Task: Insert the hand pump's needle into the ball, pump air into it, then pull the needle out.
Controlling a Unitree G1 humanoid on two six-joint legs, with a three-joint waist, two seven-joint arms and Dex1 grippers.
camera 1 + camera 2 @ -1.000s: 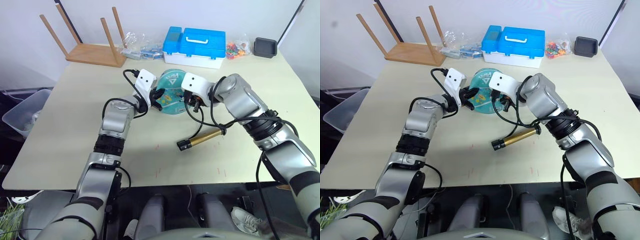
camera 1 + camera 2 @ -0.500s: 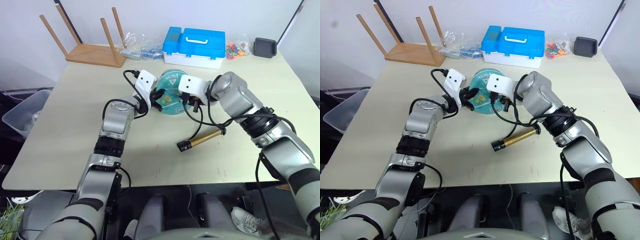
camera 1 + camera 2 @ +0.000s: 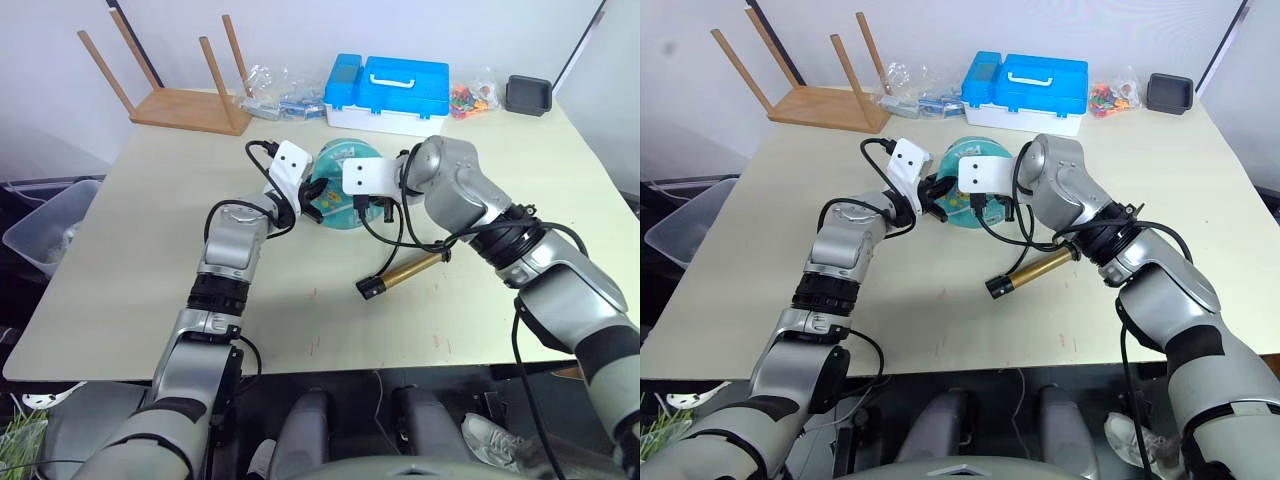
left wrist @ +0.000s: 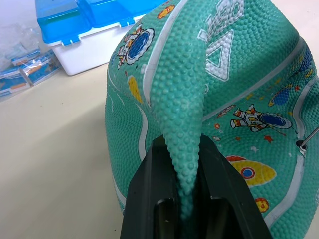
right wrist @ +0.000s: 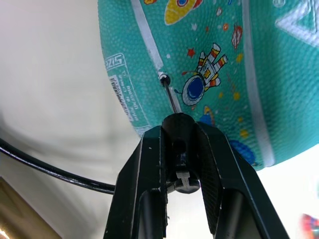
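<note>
The teal ball (image 4: 239, 74), limp and dented, lies at the table's middle back. My left gripper (image 4: 182, 149) is shut on a raised fold of the ball's skin (image 3: 330, 188). My right gripper (image 5: 178, 124) is shut on the black fitting of the needle (image 5: 170, 95). The needle's tip sits at the ball's valve on a pale seam (image 5: 162, 77). The hand pump (image 3: 405, 272) lies on the table in front of the ball, gold barrel flat. Its thin black hose (image 3: 385, 238) loops up to my right gripper (image 3: 365, 205).
A blue and white case (image 3: 390, 90) stands behind the ball. An upturned wooden stool (image 3: 180, 95) is at the back left, with clear bags (image 3: 270, 90) beside it. A black tray (image 3: 525, 95) sits at the back right. A grey bin (image 3: 40, 225) stands off the table's left edge.
My right arm has swung left over the ball, bringing the needle fitting up to the valve. The pump has shifted slightly. My left gripper keeps its hold.
</note>
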